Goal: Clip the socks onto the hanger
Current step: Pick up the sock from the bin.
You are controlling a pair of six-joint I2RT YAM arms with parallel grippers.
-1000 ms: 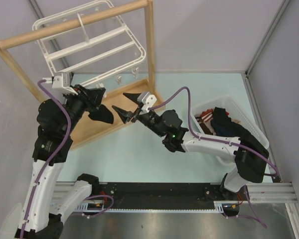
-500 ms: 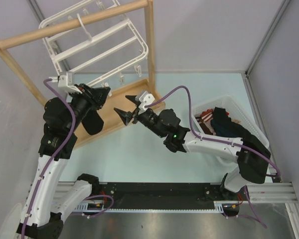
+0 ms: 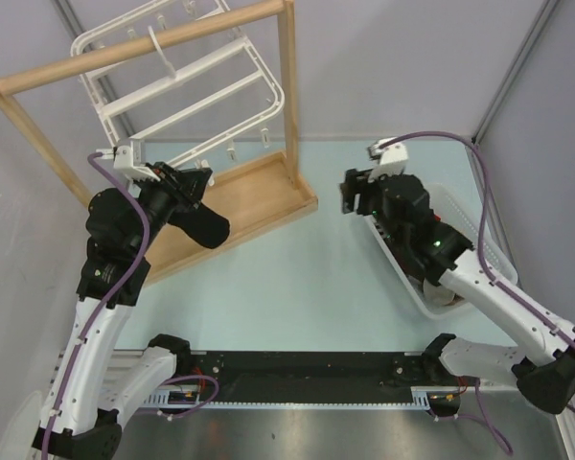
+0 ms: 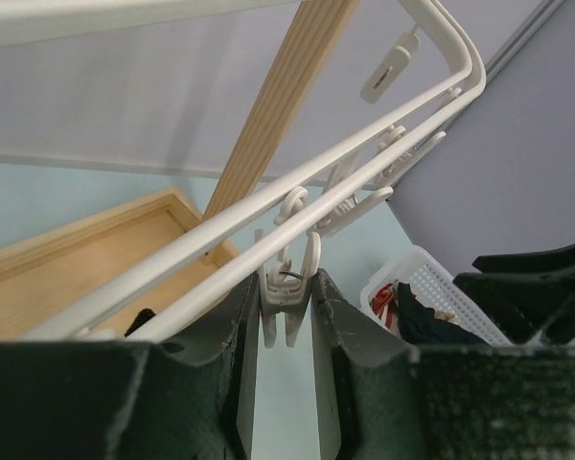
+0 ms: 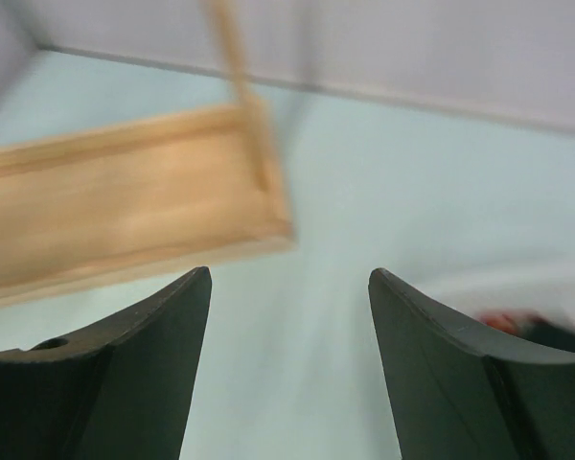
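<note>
The white hanger (image 3: 172,75) hangs from the wooden stand's top bar. My left gripper (image 3: 199,180) reaches up to its lower edge. In the left wrist view the jaws are shut on a small white clip (image 4: 287,292) dangling from the hanger (image 4: 172,251). A black sock (image 3: 205,226) hangs just below this gripper; what holds it is hidden. My right gripper (image 3: 353,195) is open and empty (image 5: 287,278), off to the right above the basket's far left corner. More dark socks (image 4: 429,321) lie in the basket.
The wooden stand has a post (image 3: 287,96) and a tray-like base (image 3: 249,196) under the hanger. The white basket (image 3: 414,290) of clothes, with a red garment (image 4: 387,299), sits at the right under the right arm. Grey walls close in behind and to the right.
My right gripper has pulled away from the sock and the left gripper, swinging right to above the basket. The hanger has tilted up slightly, and the left gripper stays shut on the clip.
</note>
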